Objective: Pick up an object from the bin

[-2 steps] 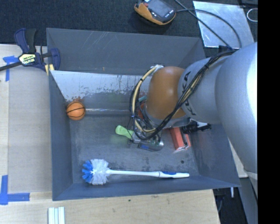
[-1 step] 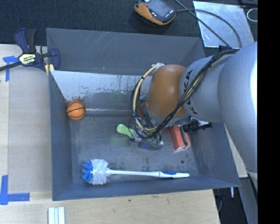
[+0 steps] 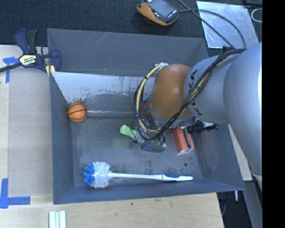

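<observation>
Low at centre frame in the grey metal bin [image 3: 133,53], hand [image 3: 150,141] just right of small green object [image 3: 128,131], red cylinder [image 3: 182,139] at its right, grip impossible to tell.

A small orange ball [image 3: 77,112], striped like a basketball, is parked in the far left corner of the bin [image 3: 60,147], right up against the back wall. A brush [image 3: 129,175] is laid flat along the near wall: blue and white bristles pointed left, white handle stretched right and marked with a blue patch near its tip. A red tube-like thing [image 3: 181,139] is seen on the right side of the floor, partly hidden. Outside, beyond the far rim, an orange and black device [image 3: 158,11] is left on the dark surface.
</observation>
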Robot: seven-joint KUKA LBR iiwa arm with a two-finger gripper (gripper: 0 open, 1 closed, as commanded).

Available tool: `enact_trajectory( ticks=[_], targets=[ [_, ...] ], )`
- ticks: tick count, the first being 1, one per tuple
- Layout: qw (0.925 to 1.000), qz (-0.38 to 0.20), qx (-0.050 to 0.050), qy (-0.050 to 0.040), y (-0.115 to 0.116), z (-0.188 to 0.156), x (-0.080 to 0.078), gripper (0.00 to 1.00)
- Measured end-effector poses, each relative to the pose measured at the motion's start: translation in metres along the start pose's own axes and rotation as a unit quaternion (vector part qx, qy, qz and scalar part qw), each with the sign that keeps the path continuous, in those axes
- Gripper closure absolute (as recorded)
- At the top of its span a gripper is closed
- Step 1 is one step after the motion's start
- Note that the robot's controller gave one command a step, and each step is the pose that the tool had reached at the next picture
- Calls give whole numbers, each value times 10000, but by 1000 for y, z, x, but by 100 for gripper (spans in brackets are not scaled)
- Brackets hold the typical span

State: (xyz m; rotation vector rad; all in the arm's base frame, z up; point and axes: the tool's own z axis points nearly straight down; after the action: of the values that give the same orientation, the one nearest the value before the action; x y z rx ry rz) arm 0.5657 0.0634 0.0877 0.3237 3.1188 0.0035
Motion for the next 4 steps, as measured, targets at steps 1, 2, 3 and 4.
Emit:
enact_trajectory(
  ticks=[1, 2, 3, 4],
  targets=[
    [10000, -4, 8, 26, 0, -14, 1, 100],
    [10000, -6, 9, 29, -1, -34, 1, 100],
    [10000, -10, -1, -4, 0, -53, -1, 100],
    [10000, -12, -5, -15, 0, -63, -1, 100]
  ],
)
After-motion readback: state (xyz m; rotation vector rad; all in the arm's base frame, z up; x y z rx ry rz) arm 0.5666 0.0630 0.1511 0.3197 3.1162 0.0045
